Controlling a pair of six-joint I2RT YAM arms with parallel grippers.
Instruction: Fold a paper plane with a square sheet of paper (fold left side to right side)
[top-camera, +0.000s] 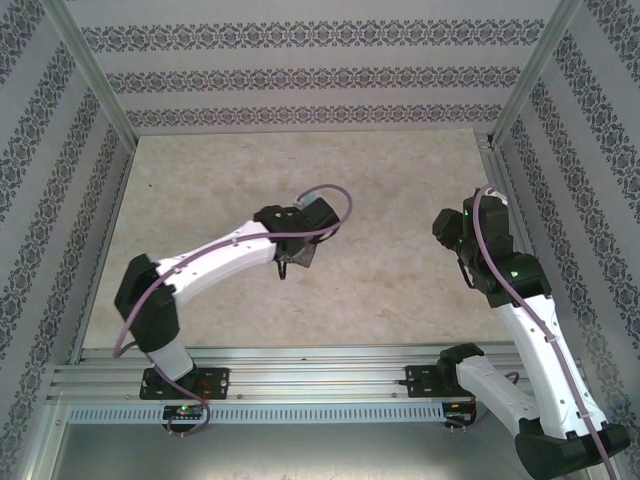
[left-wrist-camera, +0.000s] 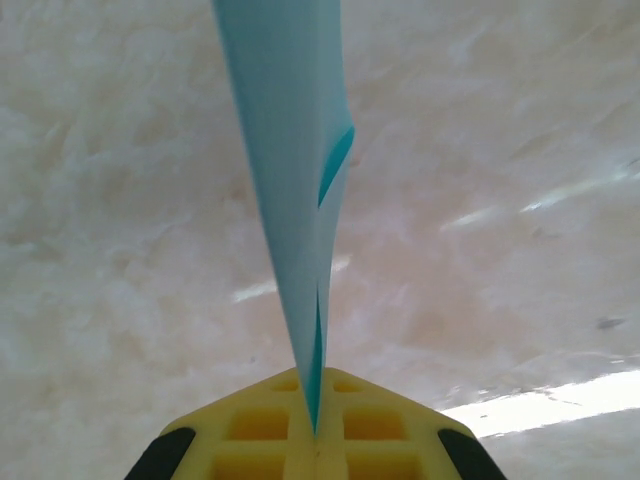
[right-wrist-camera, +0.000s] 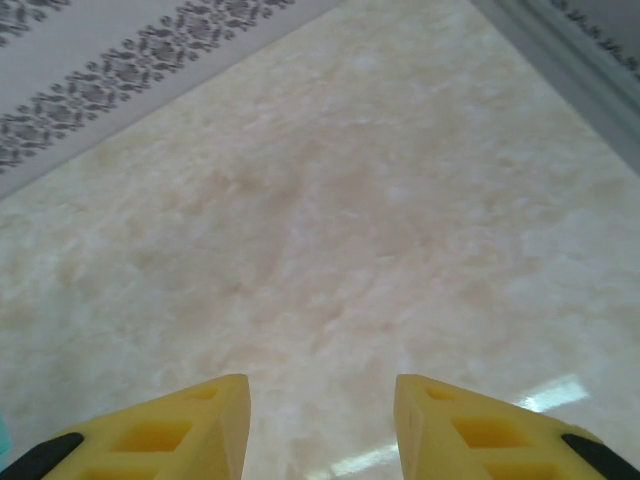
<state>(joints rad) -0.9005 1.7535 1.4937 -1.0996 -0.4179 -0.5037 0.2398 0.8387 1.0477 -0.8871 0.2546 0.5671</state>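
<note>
While the left fingers (left-wrist-camera: 250, 425) sit at the bottom centre of the left wrist frame, they are pressed together on the narrow end of the paper plane (left-wrist-camera: 290, 150) — a turquoise, layered strip that runs up from them and widens toward the top edge, over the pale marbled bench (left-wrist-camera: 520, 200). At the bottom of the right wrist frame, the right fingers (right-wrist-camera: 200, 425) stand apart — bench shows through the gap.

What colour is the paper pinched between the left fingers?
Turquoise-blue; the folded paper shows best in the left wrist view.
</note>
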